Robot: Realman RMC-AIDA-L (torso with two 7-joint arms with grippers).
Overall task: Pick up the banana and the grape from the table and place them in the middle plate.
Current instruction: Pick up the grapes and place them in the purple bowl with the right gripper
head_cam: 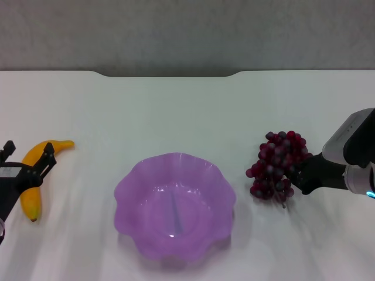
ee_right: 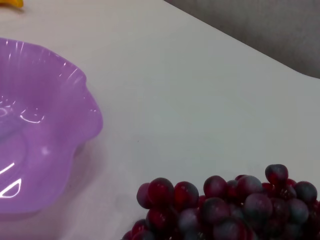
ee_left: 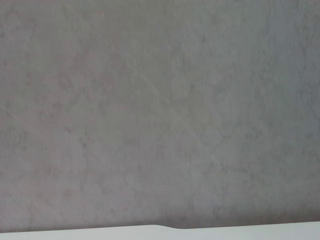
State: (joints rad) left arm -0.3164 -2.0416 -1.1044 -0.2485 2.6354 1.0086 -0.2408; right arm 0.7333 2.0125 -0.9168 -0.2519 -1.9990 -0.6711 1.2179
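Middle plate (head_cam: 175, 206): nearest the head camera, sitting on the table (head_cam: 176, 111) between the two fruits; translucent purple with a wavy rim, nothing inside it. Its rim also shows in the right wrist view (ee_right: 75, 95).
Grape (head_cam: 278, 165): dark red-purple bunch lying on the table to the robot's right of the plate, near it but apart. In the right wrist view the bunch (ee_right: 230, 205) fills the near corner, some berries with a greyish bloom.
Right gripper (head_cam: 300, 174): low at the table, its black tip against the outer side of the bunch; whether its fingers are spread or pressed together I cannot tell.
Banana (head_cam: 38, 175): yellow, curved, lying on the table at the robot's far left, well apart from the plate. A sliver of it shows in the right wrist view (ee_right: 11, 3).
Left gripper (head_cam: 26, 161): high above the table, its black fingers (head_cam: 47, 157) spread wide, not clamped on the banana.
Left wrist view: only grey wall and a thin strip of the table's edge (ee_left: 160, 234).
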